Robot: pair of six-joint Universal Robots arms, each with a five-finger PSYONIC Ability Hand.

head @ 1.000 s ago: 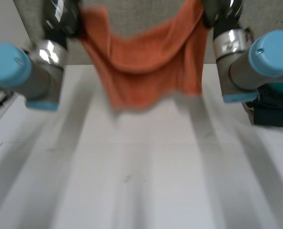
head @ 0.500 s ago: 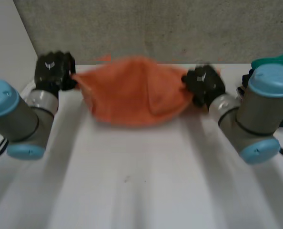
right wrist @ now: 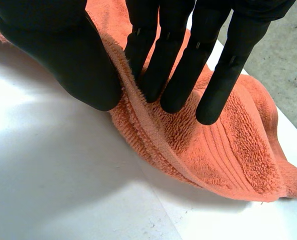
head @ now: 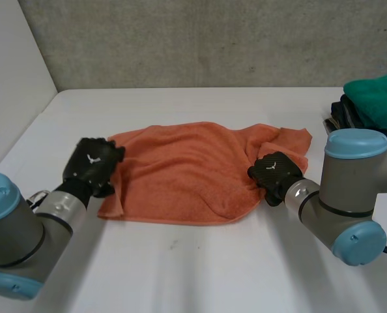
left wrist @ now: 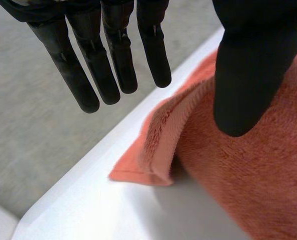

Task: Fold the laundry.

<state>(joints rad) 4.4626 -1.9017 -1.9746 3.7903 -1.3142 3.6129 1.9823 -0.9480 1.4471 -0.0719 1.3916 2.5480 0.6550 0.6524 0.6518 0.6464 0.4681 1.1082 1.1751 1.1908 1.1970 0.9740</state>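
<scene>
An orange towel (head: pixel 193 169) lies spread and slightly rumpled on the white table (head: pixel 200 274). My left hand (head: pixel 92 166) sits at the towel's left edge. In the left wrist view this hand (left wrist: pixel 253 70) has straight fingers (left wrist: pixel 108 65) held apart from the thumb, and the towel's hemmed edge (left wrist: pixel 158 145) lies free beneath them. My right hand (head: pixel 276 175) is at the towel's right edge. In its wrist view the right hand (right wrist: pixel 63 55) pinches a raised fold of the towel (right wrist: pixel 223 150) between its thumb and fingers (right wrist: pixel 173 60).
A stack of folded clothes (head: pixel 372 104), green on top of dark pieces, stands at the table's far right. A grey concrete wall (head: pixel 200 39) runs behind the table's far edge, and a white panel (head: pixel 11 78) closes off the left side.
Both hands swung the hanging towel down and towards me, then laid it flat on the table. The left hand has let go of its edge; the right still pinches.
</scene>
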